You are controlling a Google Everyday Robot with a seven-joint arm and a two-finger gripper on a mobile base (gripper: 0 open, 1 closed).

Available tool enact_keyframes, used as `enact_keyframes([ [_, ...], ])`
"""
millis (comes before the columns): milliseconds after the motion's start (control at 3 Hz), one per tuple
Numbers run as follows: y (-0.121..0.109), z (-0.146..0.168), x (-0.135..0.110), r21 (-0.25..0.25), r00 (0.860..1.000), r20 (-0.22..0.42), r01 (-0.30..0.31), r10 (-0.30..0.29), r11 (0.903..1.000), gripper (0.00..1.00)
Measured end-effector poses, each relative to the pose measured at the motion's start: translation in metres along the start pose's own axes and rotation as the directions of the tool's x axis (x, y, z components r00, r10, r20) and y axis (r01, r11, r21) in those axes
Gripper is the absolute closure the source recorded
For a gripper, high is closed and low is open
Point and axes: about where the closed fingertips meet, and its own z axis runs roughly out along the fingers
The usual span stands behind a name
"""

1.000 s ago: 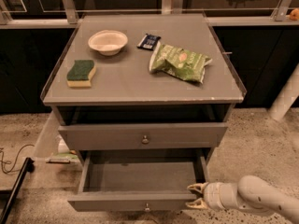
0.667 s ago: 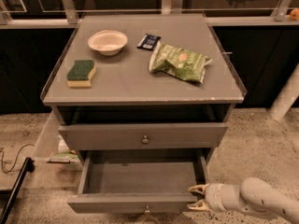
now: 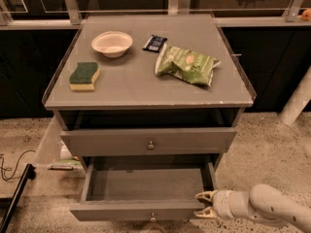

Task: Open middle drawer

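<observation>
**Middle drawer: open, gripper at its right front corner**

Item: Middle drawer. Wide grey flat-front unit in the grey cabinet. It stands well out of the carcass at the bottom of the view. Its plain grey interior is exposed and holds nothing visible. A small round metal knob sits at the centre of its front, close to the lower edge of the view.

Gripper: a pale two-finger tool on a rounded off-white arm that enters from the lower right. It sits at the right end of the drawer front. The fingers are spread apart. The upper fingertip is over the inner right front corner and the lower one is on the outer side of the front panel, so the panel end lies between them. Whether either finger touches the panel cannot be told.

Upper drawer: grey, with its own centre knob. It lies directly above the open one and is out only slightly, with a dark gap behind its front.

Cabinet top, left to right:
- Green-and-yellow sponge, near the left edge.
- Shallow white bowl, behind the sponge.
- Small dark packet, near the centre back.
- Green snack bag, lying flat just beside the packet, towards the right.

Surroundings: speckled floor, and a black cable on the floor at the left.
</observation>
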Motion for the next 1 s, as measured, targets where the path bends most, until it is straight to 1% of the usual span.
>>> enact_keyframes([
  [667, 0.0089, 0.0103, 0.0095, -0.033, 1.0, -0.003, -0.026, 0.026, 0.9991, 0.11],
  [1000, 0.0089, 0.0104, 0.0095, -0.033, 1.0, -0.003, -0.026, 0.026, 0.9991, 0.15],
])
